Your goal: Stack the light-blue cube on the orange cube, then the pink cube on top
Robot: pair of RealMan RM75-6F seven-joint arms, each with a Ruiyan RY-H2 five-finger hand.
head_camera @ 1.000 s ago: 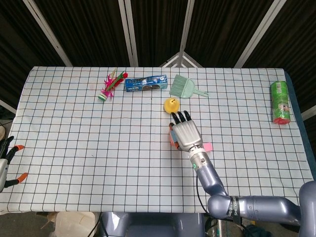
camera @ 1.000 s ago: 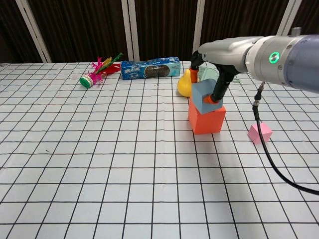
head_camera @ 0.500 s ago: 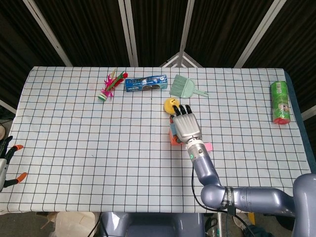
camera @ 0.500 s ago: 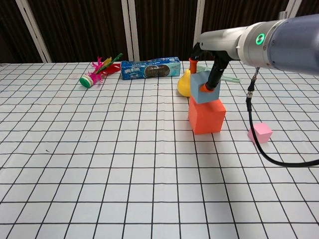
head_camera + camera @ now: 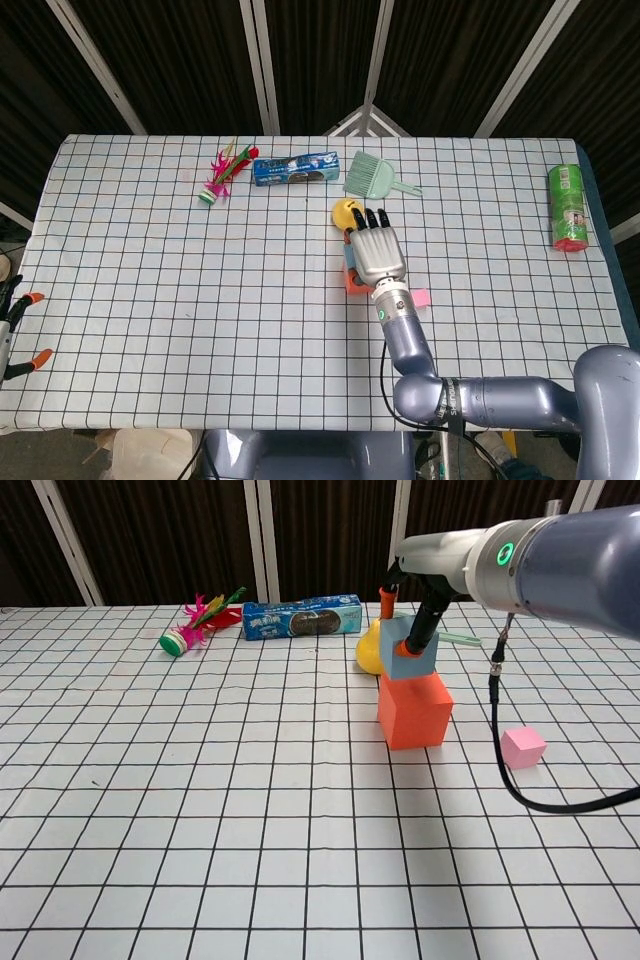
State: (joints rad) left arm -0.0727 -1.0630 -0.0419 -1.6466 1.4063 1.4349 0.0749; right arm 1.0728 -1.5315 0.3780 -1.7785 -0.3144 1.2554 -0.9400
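Observation:
The orange cube (image 5: 413, 712) stands mid-table, and only its left edge (image 5: 353, 283) peeks out beside my arm in the head view. My right hand (image 5: 412, 615) reaches in nearly level from the right and pinches the light-blue cube (image 5: 406, 656). That cube hangs slightly tilted over the rear of the orange cube's top, and I cannot tell whether the two touch. From the head view the right hand (image 5: 377, 250) covers both cubes. The pink cube (image 5: 523, 747) lies alone to the right on the cloth (image 5: 421, 297). My left hand (image 5: 14, 335) sits at the table's near-left edge, fingers apart, holding nothing.
A yellow toy (image 5: 370, 648) sits right behind the stack. Further back lie a blue biscuit packet (image 5: 302, 617), a pink-feathered shuttlecock (image 5: 196, 625) and a green brush (image 5: 372, 176). A green can (image 5: 568, 207) lies at the far right edge.
The right hand has lifted the light-blue cube and carried it a little back over the orange cube, straightening its tilt. The left hand has stayed in place.

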